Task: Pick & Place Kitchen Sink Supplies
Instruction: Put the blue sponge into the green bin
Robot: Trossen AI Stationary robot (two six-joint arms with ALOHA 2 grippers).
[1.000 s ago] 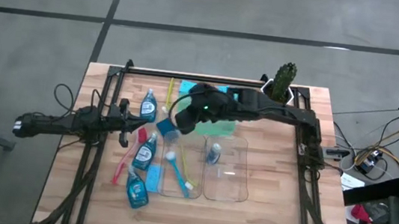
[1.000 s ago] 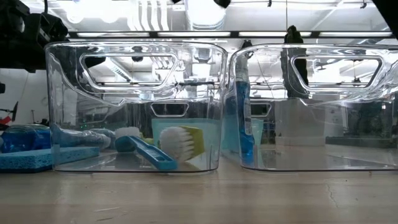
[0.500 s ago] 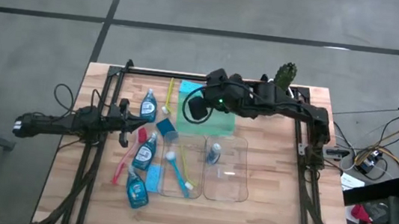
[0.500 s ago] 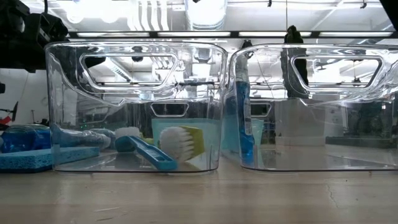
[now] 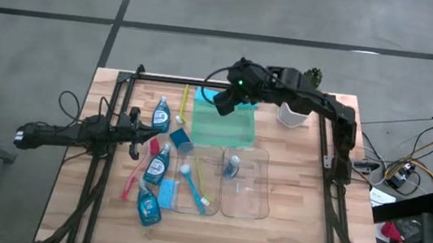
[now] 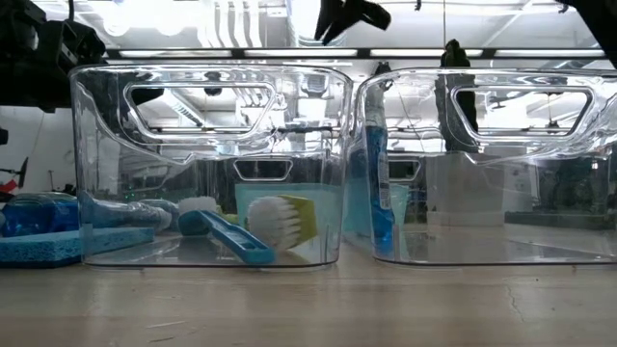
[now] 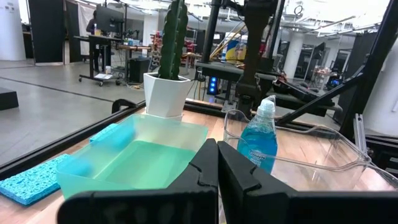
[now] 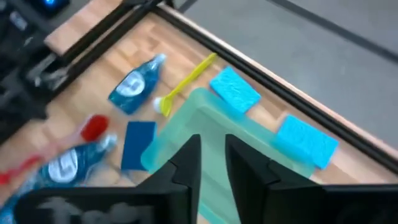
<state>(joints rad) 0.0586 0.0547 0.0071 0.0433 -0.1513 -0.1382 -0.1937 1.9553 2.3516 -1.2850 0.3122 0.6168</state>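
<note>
Above the green tray (image 5: 228,123), at the far middle of the tabletop (image 5: 294,228), hangs the right pincer (image 5: 225,104); its fingers (image 8: 186,163) stand slightly apart with nothing between them. Left of the tray, the left pincer (image 5: 151,140) lies low over the tabletop, its fingers (image 7: 208,168) pressed together and empty.

Two clear bins (image 5: 259,212) sit side by side just in front of the tray. Left bin: a blue brush (image 5: 193,186) and a yellow-green brush (image 5: 202,187), their white bristle heads visible in the low view (image 6: 273,220). Right bin: one bottle of blue liquid (image 5: 232,167), standing upright against its left wall (image 6: 376,183).

Left of the tray lie a second bottle (image 5: 161,115), a yellow brush (image 5: 183,105) and a dark blue sponge (image 5: 181,139). Further toward the front, left of the bins, are two more bottles (image 5: 156,164) (image 5: 147,206), a red-pink brush (image 5: 139,166) and a light blue sponge (image 5: 166,191). Behind the tray, along the tabletop's far edge, two light blue sponges (image 8: 235,90) (image 8: 306,142) show in the right wrist view.

Right of the tray stands a green cactus (image 5: 313,74) in a white pot (image 5: 292,114).
</note>
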